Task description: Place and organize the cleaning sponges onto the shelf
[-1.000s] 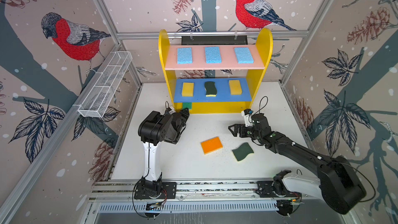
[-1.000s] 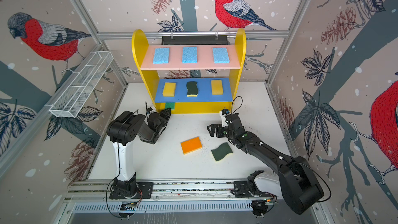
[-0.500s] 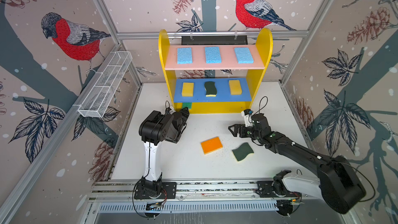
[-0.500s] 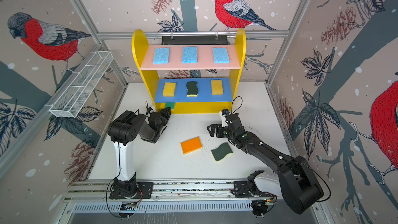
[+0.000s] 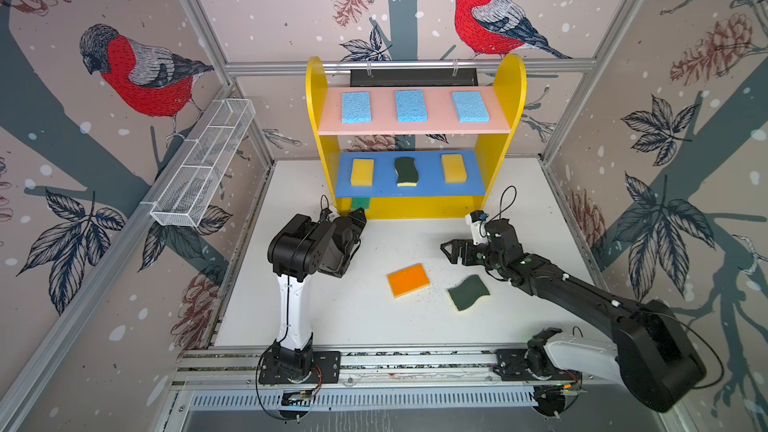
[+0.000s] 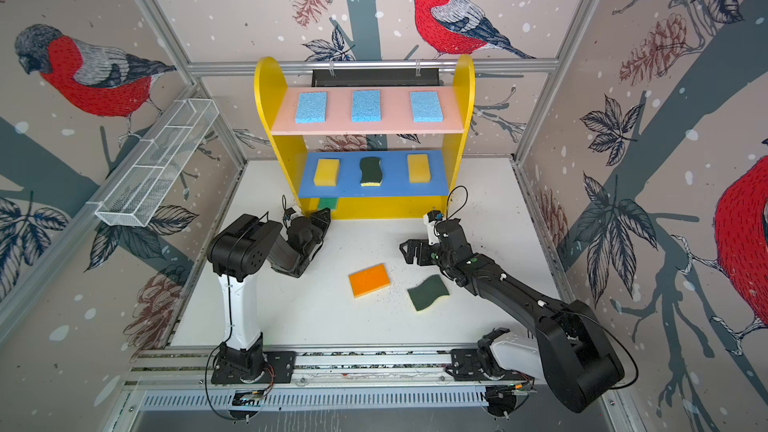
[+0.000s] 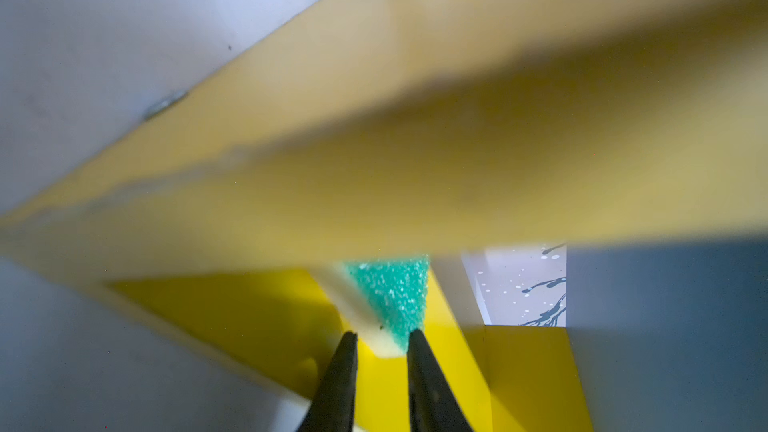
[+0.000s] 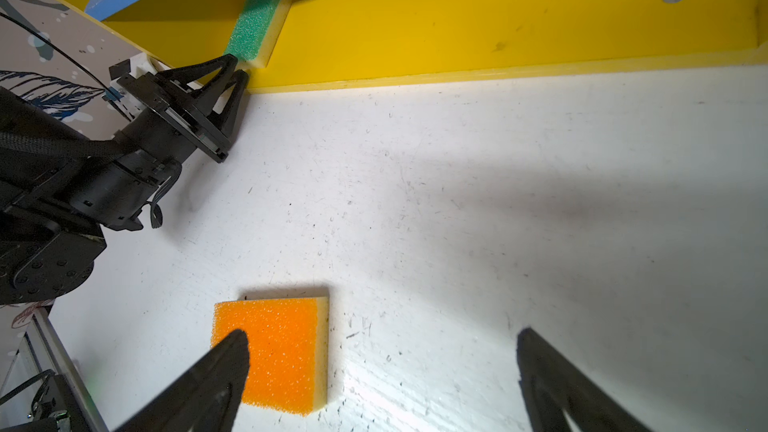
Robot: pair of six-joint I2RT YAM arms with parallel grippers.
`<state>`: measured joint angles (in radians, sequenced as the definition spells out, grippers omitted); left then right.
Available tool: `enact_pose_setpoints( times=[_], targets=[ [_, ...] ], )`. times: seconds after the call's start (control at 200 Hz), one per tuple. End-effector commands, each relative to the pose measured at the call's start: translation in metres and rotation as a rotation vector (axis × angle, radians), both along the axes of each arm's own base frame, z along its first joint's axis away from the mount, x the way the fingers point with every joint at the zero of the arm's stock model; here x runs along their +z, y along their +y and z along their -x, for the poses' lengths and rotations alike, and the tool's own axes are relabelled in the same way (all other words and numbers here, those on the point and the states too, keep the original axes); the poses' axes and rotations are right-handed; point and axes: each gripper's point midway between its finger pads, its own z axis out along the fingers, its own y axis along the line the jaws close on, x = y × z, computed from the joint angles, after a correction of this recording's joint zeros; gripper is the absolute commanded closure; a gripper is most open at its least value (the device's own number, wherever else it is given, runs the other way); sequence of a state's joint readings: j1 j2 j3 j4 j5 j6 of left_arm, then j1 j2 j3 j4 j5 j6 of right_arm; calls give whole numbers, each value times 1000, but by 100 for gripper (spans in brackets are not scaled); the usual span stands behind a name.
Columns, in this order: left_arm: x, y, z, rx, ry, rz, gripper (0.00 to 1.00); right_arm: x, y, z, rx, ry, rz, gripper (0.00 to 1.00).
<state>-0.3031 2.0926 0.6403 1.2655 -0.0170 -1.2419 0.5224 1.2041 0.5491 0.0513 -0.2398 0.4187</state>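
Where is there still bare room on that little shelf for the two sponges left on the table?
The yellow bottom board looks bare from the green-topped sponge, held at the board's left end by the left gripper, to the far side panel. The pink board and blue board are each filled three across, only narrow gaps between.

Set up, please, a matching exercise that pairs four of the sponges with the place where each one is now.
Things:
1. middle light-blue sponge
2. green-topped sponge
3. orange-topped sponge
4. left yellow block

Places:
A. white table
B. pink top board
C. yellow bottom board, in the jaws of the left gripper
D. blue middle board

Pairs: 1-B, 2-C, 3-A, 4-D.
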Motion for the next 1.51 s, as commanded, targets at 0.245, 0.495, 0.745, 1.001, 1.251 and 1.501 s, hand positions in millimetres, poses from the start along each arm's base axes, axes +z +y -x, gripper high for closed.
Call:
enact_pose_setpoints(
  times=[0.245,0.495,0.745,1.001,1.251,1.501],
  targets=[
    [-22,-3,36,-107,125,-141,74,7,2,-3,-6,-14,-23,0],
    [-8,-5,52,-196,176,-357,63,9,0,-3,-28,-6,-22,0],
    [22,-2,72,-286,195,-633,51,16,-4,0,-71,-7,-10,0],
    [38,-15,102,-450,111,-751,36,22,-8,6,-133,-6,3,1],
    [55,-31,137,-569,-1,-815,28,35,-13,14,-175,-16,-7,0],
    [68,-42,159,-618,-83,-856,25,44,-27,17,-242,-10,18,0]
  ],
)
